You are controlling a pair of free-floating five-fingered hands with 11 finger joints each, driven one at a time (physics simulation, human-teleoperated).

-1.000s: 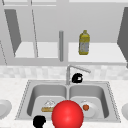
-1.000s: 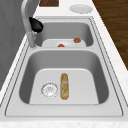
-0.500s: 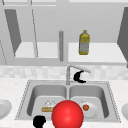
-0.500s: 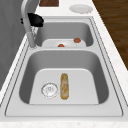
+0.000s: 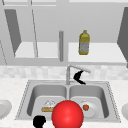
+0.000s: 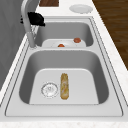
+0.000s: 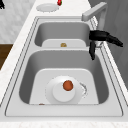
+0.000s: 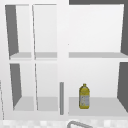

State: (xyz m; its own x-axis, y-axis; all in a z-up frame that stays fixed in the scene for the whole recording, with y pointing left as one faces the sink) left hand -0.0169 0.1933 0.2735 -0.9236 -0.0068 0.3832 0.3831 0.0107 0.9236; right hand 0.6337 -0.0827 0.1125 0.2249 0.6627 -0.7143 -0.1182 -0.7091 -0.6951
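While my right hand [image 5: 79, 77] hangs just under the faucet spout [image 5: 79, 68] above the right basin, fingers relaxed and holding nothing, I judge that spout rigid, slick metal, best gripped near its tip.

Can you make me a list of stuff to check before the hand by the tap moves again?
1. Right hand near the faucet: ok, it sits just under the spout, above the right basin.
2. Hand touching the spout: cannot tell.
3. Its fingers: ok, stretched out and holding nothing in the right side view.
4. Left hand out of the way: ok, it is low at the sink's front edge, curled.
5. Right basin: ok, a plate with a small reddish thing lies on the bottom, well below the hand.
6. Left basin: ok, a bread stick lies beside the drain.
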